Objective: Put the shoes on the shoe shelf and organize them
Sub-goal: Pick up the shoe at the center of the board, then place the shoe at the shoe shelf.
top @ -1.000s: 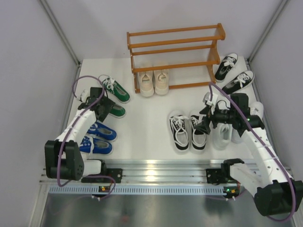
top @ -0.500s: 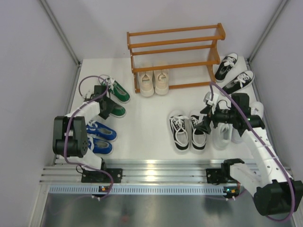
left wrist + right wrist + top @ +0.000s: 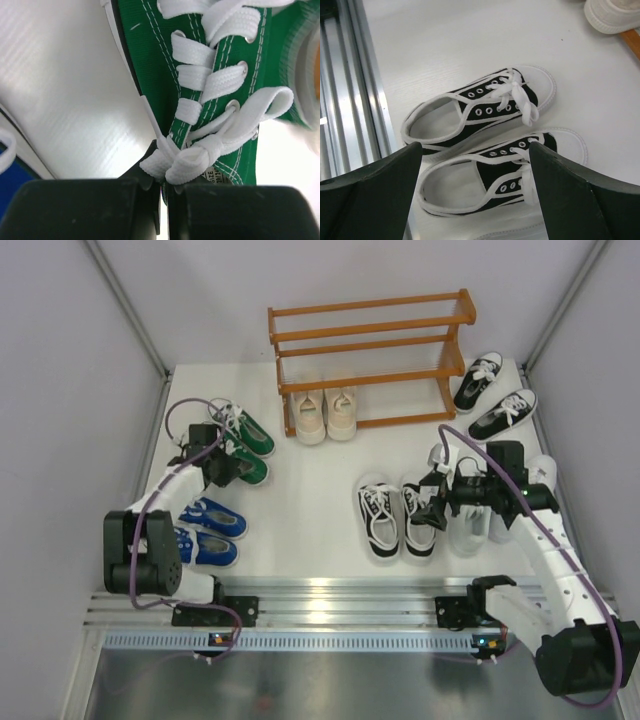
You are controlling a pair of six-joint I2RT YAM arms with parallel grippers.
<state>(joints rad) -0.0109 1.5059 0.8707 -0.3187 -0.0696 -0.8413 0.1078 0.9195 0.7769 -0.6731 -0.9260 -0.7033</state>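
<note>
White tabletop [image 3: 320, 475] stretches ahead of me between pale walls, and the orange-brown shoe shelf [image 3: 370, 379] stands at its far edge. The beige pair [image 3: 326, 412] sits at the shelf's lowest tier, toes pointing back toward me, and the upper tiers hold no shoes. My left gripper [image 3: 164, 187] is down on the nearer green sneaker [image 3: 200, 75] at the left side of the table. Its two fingers are drawn almost together at the tongue end of the shoe, with a sliver of green fabric between them and the white lace bow lying right against the tips, so I read it as clamped on that sneaker. The other green sneaker [image 3: 245, 430] lies just beyond it, and the blue pair [image 3: 212, 518] lies closer to my base on the same side. My right gripper [image 3: 475, 150] hangs spread wide above the black pair [image 3: 485, 102], which lies side by side on the table with its toes pointing toward the shelf. Neither finger touches a shoe. The white pair [image 3: 470, 525] lies just to the right of those, partly under my arm. A second black pair [image 3: 478, 380] rests on the table beside the shelf's right end. The metal rail [image 3: 350, 75] of my mount runs along the near edge.
</note>
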